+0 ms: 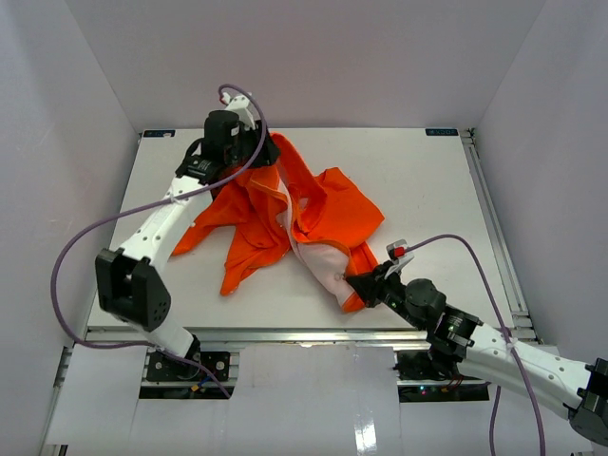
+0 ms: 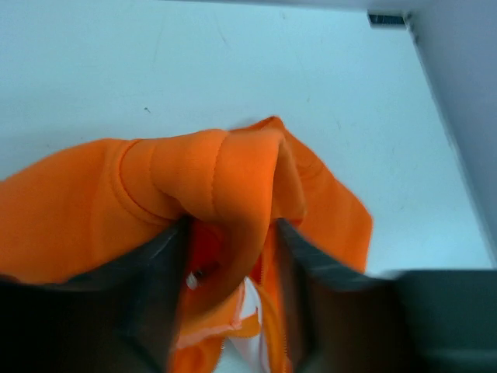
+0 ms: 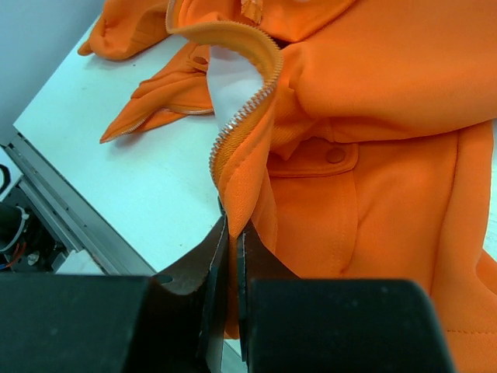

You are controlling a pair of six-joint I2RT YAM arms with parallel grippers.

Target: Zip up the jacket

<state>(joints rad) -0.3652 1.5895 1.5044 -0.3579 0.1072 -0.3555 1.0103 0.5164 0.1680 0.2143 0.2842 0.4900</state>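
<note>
The left claw [image 2: 229,241] is letting go of a fold of the bright orange soft-fabric jacket [image 1: 328,204]. The right claw [image 3: 233,237] pinches its hem beside the pale zipper teeth [image 3: 242,109] (unjoined). It seems best to draw gently, straightening that edge.

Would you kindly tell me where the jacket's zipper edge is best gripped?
Probably low on the toothed zipper edge, coming from the robot's side: there the fabric stands as a thin upright ridge the jaws can close across, just where the right gripper pinches the jacket.

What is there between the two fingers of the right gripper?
A front edge of the jacket, just below its zipper teeth, is pinched between the fingers. The right wrist view shows this.
</note>
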